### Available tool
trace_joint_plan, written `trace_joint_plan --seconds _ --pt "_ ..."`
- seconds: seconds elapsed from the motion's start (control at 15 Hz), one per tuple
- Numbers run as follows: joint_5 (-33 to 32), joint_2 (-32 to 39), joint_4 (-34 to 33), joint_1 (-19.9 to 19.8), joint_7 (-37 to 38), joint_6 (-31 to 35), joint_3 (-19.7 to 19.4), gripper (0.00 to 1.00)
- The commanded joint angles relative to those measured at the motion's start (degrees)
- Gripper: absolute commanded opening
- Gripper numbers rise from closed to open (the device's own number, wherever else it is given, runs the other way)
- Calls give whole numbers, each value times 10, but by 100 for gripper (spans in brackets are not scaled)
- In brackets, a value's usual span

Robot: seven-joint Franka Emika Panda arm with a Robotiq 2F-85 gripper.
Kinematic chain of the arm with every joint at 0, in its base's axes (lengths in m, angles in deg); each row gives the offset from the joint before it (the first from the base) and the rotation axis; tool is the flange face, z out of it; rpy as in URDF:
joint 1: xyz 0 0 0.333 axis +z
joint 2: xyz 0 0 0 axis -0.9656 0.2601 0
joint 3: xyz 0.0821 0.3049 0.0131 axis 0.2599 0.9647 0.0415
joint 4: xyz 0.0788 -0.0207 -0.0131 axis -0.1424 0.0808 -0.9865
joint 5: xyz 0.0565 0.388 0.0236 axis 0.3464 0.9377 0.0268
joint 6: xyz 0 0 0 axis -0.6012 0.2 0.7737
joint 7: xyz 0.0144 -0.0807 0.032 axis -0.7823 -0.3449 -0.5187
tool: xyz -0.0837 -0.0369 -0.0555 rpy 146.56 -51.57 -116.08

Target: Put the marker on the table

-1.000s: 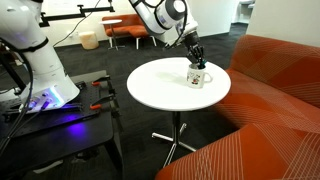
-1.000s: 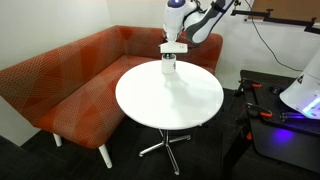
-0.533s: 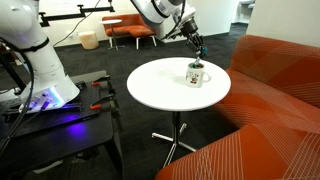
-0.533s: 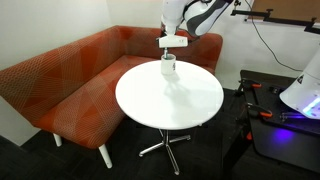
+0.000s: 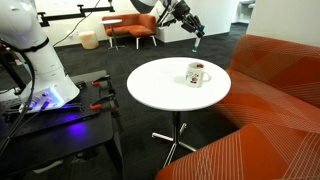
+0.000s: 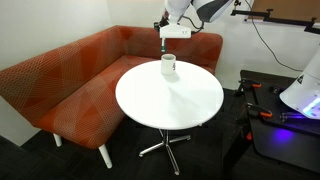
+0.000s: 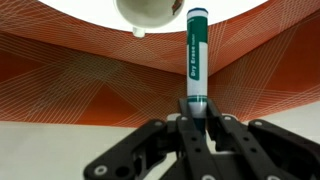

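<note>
table [image 5: 160, 90] below; hand [image 7: 196, 116] grips marker [image 7: 196, 50]

Teal marker [image 7: 196, 55] (in claw [image 7: 196, 114]) above table [image 5: 160, 92]

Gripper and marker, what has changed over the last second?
The gripper has risen from the mouth of the white mug to well above it, carrying the marker upright, clamped between its fingers. In the wrist view the marker now hangs clear of the mug. The mug and the round white table stayed where they were.
</note>
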Motion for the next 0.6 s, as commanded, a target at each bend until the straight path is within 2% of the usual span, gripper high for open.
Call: trace_joint_plan --seconds 0.0,0.07,0.13,0.33,0.53 --pt "-33 -61 51 -57 20 44 62 5" --pt "-24 -66 58 -72 11 68 75 5" --pt "-9 -66 65 -51 1 97 50 5" --pt "26 -59 84 -72 -39 183 59 5" --pt "115 -44 117 -94 -136 262 77 5"
